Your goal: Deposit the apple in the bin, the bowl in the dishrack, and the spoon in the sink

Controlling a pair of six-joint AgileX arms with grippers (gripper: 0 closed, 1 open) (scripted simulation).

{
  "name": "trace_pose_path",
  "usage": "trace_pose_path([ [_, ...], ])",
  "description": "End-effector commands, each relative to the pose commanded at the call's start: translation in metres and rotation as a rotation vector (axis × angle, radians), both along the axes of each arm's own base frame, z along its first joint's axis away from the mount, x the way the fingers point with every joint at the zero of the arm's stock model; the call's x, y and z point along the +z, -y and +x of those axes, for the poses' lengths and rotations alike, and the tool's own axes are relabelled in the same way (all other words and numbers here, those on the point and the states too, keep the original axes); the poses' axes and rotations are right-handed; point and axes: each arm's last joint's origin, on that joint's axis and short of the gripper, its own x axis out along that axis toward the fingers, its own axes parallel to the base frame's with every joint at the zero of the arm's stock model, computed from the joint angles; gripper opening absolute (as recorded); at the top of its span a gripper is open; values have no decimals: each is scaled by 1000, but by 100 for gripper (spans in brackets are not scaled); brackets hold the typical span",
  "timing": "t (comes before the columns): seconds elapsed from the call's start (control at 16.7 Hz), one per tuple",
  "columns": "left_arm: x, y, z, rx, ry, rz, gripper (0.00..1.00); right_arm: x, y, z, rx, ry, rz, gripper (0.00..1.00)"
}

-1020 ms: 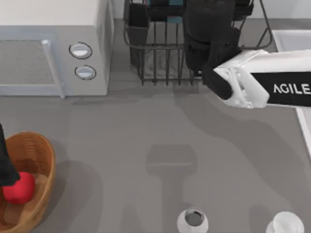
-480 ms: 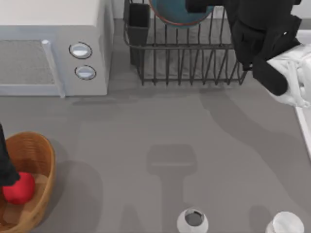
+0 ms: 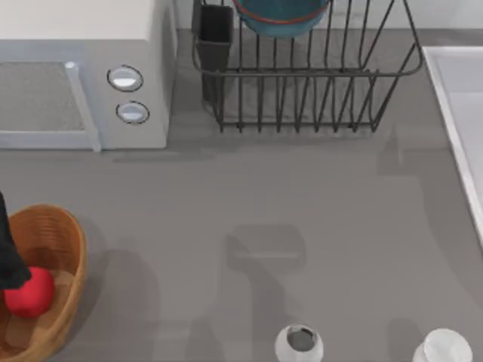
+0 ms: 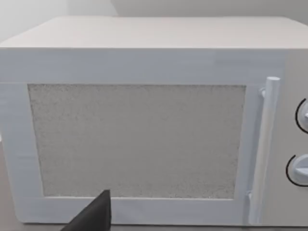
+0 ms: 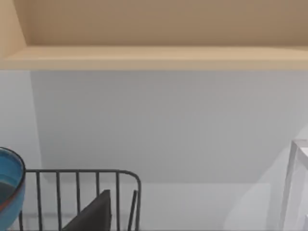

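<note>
While a dark wedge of the left jaws pokes into the left wrist view, I cannot tell whether they stand wide or narrow. Behind that wedge is the front of the white microwave [image 4: 144, 144], its speckled door, upright handle and two round knobs facing the camera.

From above, the left arm [image 3: 7, 253] shows as a dark shape at the desk's left edge, hanging over the bin [image 3: 64, 226]. The apple [image 3: 29, 292] lies inside the bin, on its lighter bottom. The dark shape overlaps the apple's upper edge, and whether the two touch I cannot tell.

A like wedge of the right jaws shows in the right wrist view, and again I cannot tell how they stand. Past it are the upright bars of the dishrack [image 5: 77, 171], a pale wall and a beige shelf above. The bowl [image 5: 9, 185] sits among the bars.

In the top view the bowl rests at the rack's far side, near the black utensil cup [image 3: 215, 34] at the rack's left corner. The rack stands just right of the microwave. The sink [image 3: 464, 105] runs along the right edge of the grey desk [image 3: 302, 196]. Two small white cups [image 3: 299, 341] stand at the near edge, well apart from the bin.
</note>
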Motion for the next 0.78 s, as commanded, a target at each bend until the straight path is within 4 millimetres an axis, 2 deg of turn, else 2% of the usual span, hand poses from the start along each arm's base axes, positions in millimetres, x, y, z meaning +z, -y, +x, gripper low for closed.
trace_pose_path([
  [0.18, 0, 0, 0, 0, 0, 0, 100, -32, 32, -58, 2, 17, -2, 100],
  [0.3, 0, 0, 0, 0, 0, 0, 100, -63, 43, -81, 4, 10, -5, 100],
  [0.54, 0, 0, 0, 0, 0, 0, 100, -116, 54, -100, 10, -14, -2, 100],
  [0.66, 0, 0, 0, 0, 0, 0, 100, -132, 56, -102, 11, -23, 1, 100],
  [0.78, 0, 0, 0, 0, 0, 0, 100, -139, 57, -103, 12, -28, 3, 100],
])
